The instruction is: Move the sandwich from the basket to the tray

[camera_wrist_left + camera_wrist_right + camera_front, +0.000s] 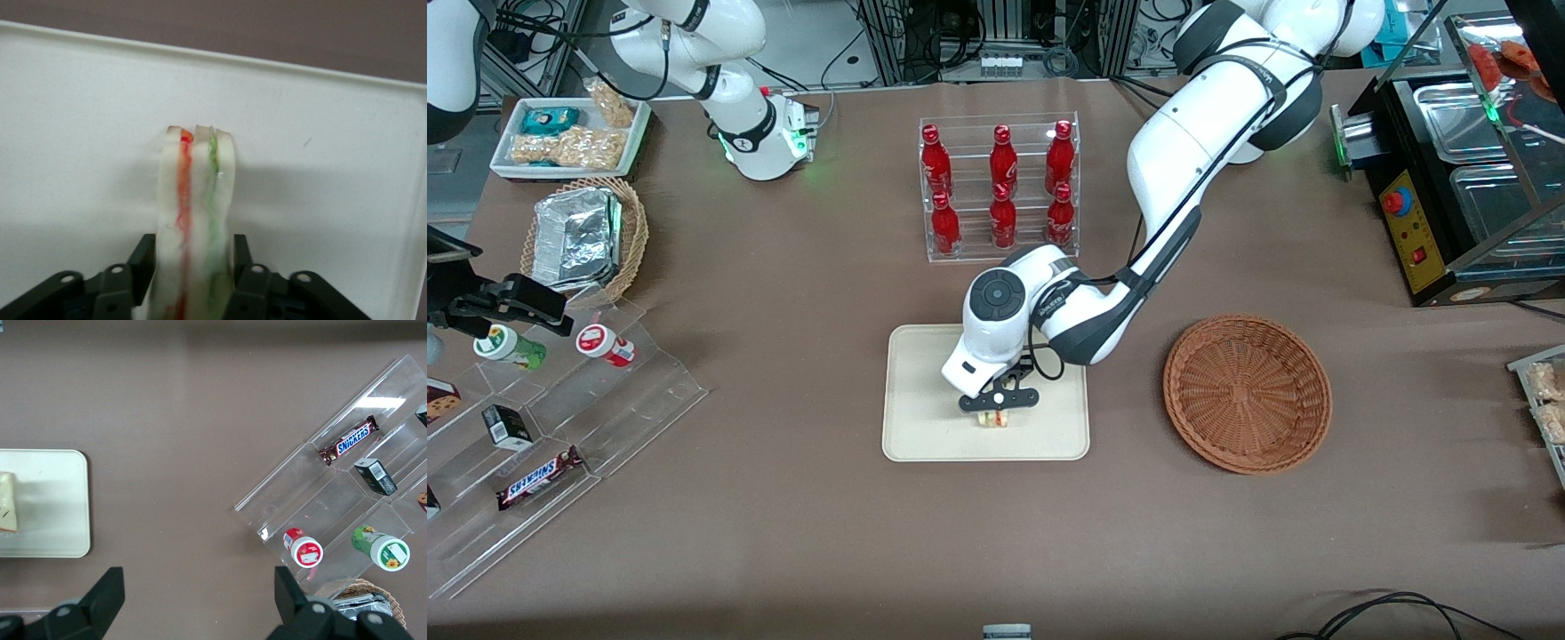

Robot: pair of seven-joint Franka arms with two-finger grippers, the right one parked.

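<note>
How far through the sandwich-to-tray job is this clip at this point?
Nearly finished. Done: the basket sits bare of the sandwich, which has been carried over the tray. In hand: the gripper is down over the tray with its fingers shut on the sandwich, held on edge; whether it touches the tray surface cannot be told. Left: open the fingers and lift the arm away.

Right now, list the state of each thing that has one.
gripper: over the tray, shut on the sandwich
sandwich: held on edge between the fingers, above the tray
tray: flat on the table
basket: empty, upright
bottles: capped, upright in rack
</note>
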